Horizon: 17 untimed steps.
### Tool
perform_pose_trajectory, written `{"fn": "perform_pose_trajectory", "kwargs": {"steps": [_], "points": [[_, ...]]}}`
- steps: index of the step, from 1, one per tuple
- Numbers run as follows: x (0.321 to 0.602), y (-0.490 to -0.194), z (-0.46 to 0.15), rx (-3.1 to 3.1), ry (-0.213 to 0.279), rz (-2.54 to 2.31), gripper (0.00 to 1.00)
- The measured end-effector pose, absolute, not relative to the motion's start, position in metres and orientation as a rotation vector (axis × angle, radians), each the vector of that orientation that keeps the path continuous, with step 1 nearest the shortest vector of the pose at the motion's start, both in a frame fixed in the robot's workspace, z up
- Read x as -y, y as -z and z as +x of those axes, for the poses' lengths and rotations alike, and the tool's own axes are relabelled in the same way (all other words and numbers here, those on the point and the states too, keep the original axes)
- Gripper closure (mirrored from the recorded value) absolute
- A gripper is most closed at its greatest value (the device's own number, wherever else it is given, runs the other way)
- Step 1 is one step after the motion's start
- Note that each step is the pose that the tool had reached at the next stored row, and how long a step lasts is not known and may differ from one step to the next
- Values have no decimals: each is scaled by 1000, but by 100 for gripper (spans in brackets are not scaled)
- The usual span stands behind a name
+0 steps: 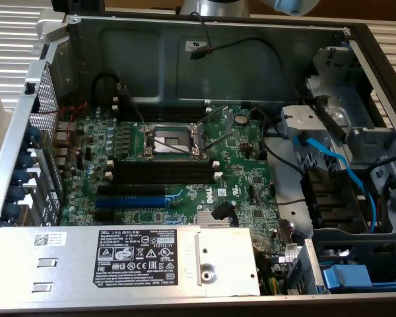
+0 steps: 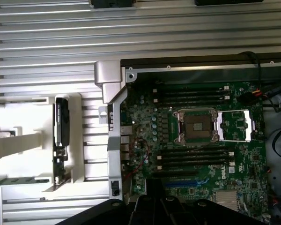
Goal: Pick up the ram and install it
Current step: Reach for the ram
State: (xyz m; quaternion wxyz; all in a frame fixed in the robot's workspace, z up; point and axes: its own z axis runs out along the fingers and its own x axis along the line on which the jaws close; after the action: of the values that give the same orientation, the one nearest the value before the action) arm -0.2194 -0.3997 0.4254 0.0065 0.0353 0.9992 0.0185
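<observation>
None of it is done: the ram (image 2: 61,124) sits in a white holder (image 2: 75,117) beside the case (image 2: 113,89), slots (image 1: 165,173) mid-frame in the exterior view are empty, the end effector (image 2: 163,208) closed on nothing.

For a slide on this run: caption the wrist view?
The ram sits in a white holder beside the open computer case, motherboard exposed.

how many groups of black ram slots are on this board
2: the far slot group lies between the cpu socket and the case's back wall; the near slot group lies between that socket and the blue expansion slot. None seems hidden.
</observation>
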Motion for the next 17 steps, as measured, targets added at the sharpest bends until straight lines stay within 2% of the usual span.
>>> {"fn": "perform_pose_trajectory", "kwargs": {"steps": [10,17], "points": [[397,-425,-221,-3126,-57,110,89],[389,-427,-246,-3127,-54,110,89]]}}
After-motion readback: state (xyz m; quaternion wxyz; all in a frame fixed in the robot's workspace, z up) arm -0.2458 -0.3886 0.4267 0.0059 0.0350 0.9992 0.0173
